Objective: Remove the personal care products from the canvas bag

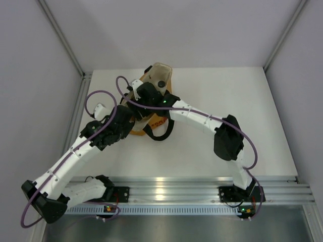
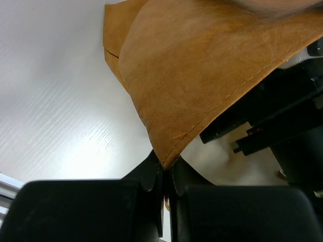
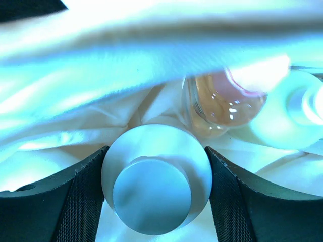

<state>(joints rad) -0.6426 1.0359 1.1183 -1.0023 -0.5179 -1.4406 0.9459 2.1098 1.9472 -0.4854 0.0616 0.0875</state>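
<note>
The canvas bag [image 1: 162,72] lies at the back middle of the table, tan above and mustard-orange below, with black straps [image 1: 162,133]. My left gripper [image 2: 165,174] is shut on a corner of the bag's mustard-orange cloth [image 2: 202,75]. My right gripper [image 3: 156,151] is inside the bag, and its pads touch both sides of a squat white jar [image 3: 156,186]. An orange-pink bottle [image 3: 222,103] lies just behind the jar. Another white container [image 3: 298,108] lies at the right. A small dark round thing [image 1: 161,84] shows in the bag's mouth. In the top view my right wrist [image 1: 150,92] covers the fingers.
White lining cloth [image 3: 75,116] folds around the containers inside the bag. The white table [image 1: 227,101] stretches to the right of the bag. Grey walls [image 1: 40,75] close in the left, right and back. A metal rail [image 1: 171,189] runs along the near edge.
</note>
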